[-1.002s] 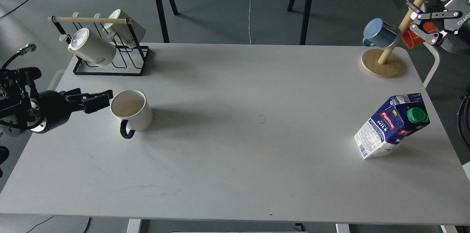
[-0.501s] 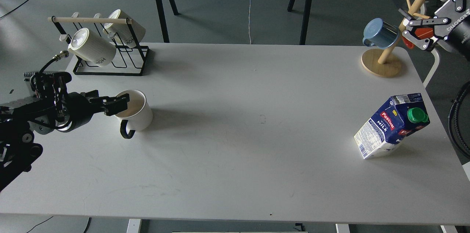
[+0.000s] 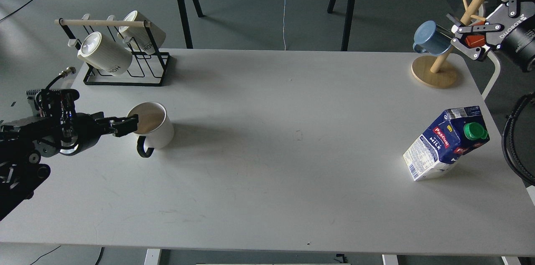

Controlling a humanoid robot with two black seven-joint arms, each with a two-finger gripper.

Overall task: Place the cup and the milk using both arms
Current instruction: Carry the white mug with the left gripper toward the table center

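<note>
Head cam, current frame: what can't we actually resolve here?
- Left tool: dark, seen from the side at the cup rim; whether it pinches the wall cannot be told.
- Orange mug: mostly hidden behind the right tool on the wooden mug tree.
- Right arm: cut off by the frame's right edge.
- Milk: far faces turned away; small print too small to read.
- White mugs: lettering upside down, partly hidden by the rack.

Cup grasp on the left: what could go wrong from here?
1. The left hand is at the cup rim, on the side; a thin rim pinch could slip or tip the cup.
2. The handle points toward the near edge; a push might spin the cup.
3. The right hand is up by the mug tree, far from the milk, and could snag a peg.
</note>
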